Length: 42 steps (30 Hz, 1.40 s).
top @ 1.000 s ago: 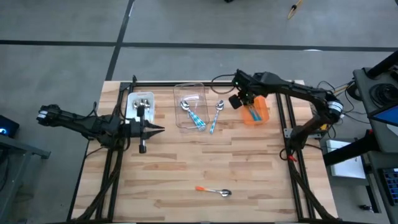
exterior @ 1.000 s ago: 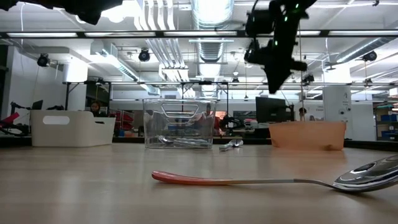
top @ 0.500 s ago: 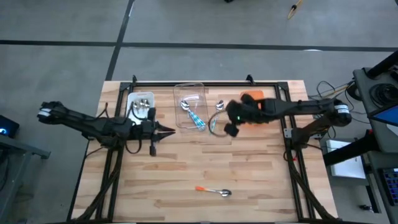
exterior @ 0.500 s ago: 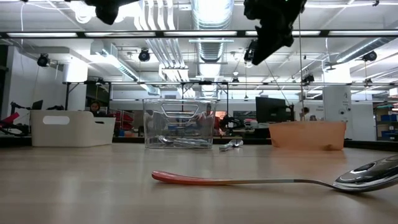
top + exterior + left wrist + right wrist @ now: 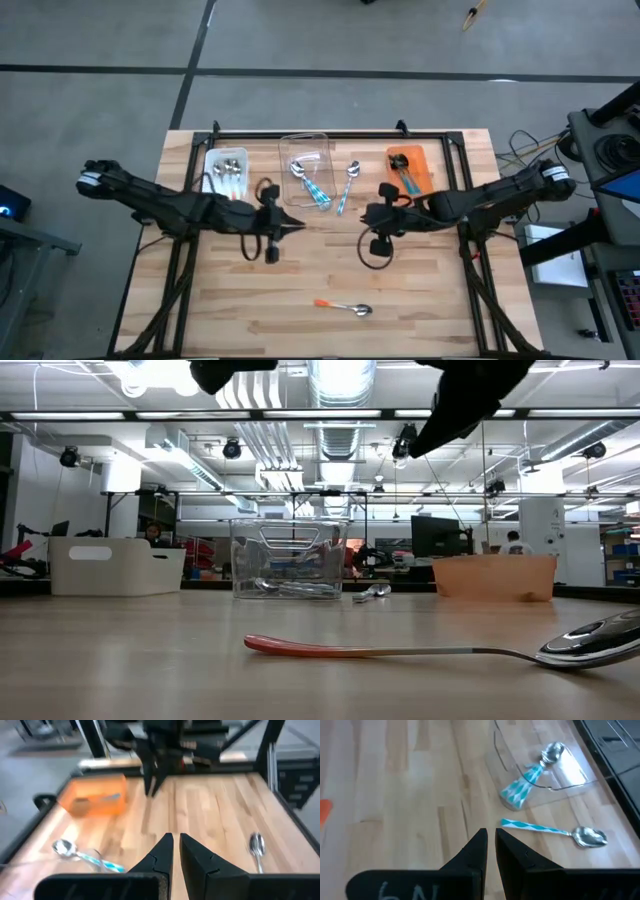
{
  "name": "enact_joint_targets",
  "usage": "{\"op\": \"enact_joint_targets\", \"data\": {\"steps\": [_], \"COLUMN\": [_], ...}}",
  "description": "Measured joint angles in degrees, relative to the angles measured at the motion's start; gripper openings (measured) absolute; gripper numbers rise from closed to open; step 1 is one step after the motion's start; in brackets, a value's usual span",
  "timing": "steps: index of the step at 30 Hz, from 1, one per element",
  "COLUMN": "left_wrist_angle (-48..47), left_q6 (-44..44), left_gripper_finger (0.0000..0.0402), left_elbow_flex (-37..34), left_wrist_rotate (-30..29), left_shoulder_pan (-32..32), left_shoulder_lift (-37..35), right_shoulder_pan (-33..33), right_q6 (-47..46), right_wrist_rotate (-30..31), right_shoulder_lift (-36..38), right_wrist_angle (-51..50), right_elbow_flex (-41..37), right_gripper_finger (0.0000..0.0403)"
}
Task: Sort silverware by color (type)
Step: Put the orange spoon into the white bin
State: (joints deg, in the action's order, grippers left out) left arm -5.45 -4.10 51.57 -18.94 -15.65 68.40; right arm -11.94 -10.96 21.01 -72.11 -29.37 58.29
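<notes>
High view: left hand (image 5: 297,227) and right hand (image 5: 366,215) both hang over mid-desk (image 5: 420,300), fingers pinched shut, nothing in them, tips facing each other. Just beyond them a teal-handled spoon (image 5: 347,186) lies beside the clear bin (image 5: 322,140). An orange-handled spoon (image 5: 343,306) sits alone near the front edge.

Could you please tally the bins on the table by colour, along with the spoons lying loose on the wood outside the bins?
white bin: 1
clear bin: 1
orange bin: 1
teal-handled spoon, loose between the clear and orange bins: 1
orange-handled spoon, loose near the front edge: 1
Total: 5
</notes>
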Motion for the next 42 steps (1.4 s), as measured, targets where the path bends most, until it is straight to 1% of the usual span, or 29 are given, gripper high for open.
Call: {"op": "enact_joint_targets", "data": {"steps": [3,7,13,18,23,30,35,42], "left_wrist_angle": [-2.63,-2.93,-2.55,-1.3,0.08,-0.42,-0.46,-0.48], "left_q6": [-1.74,-4.7,-11.92,-13.2,-13.44,-13.02,-12.97,-12.92], "left_gripper_finger": [0.0015,0.0015,0.0015,0.0015,0.0015,0.0018,0.0041,0.0104], "left_elbow_flex": [2.43,4.03,5.52,7.37,11.48,19.19,23.0,26.52], "left_wrist_rotate": [0.01,0.0,-0.25,-5.47,-6.07,-6.06,-6.04,-6.2], "left_shoulder_pan": [-1.33,-3.21,-7.16,-10.54,-11.68,-12.57,-12.68,-12.72], "left_shoulder_lift": [3.72,8.39,15.19,21.56,28.12,36.81,41.03,45.5], "right_shoulder_pan": [-1.08,-1.47,-1.55,-1.55,-1.55,-3.23,-5.19,-7.51], "right_q6": [1.36,2.85,6.56,9.49,11.65,8.88,8.42,9.28], "right_wrist_rotate": [0.05,0.07,0.08,0.07,0.03,0.03,0.05,0.06], "right_shoulder_lift": [2.48,5.71,9.54,10.75,11.4,10.55,10.45,10.64], "right_wrist_angle": [4.45,10.48,18.27,23.13,25.06,25.53,25.55,25.6], "right_elbow_flex": [-3.49,-7.16,-10.56,-10.83,-10.83,-11.23,-11.82,-11.85], "right_gripper_finger": [0.0028,0.0028,0.0028,0.0028,0.0028,0.0028,0.0028,0.0028]}}
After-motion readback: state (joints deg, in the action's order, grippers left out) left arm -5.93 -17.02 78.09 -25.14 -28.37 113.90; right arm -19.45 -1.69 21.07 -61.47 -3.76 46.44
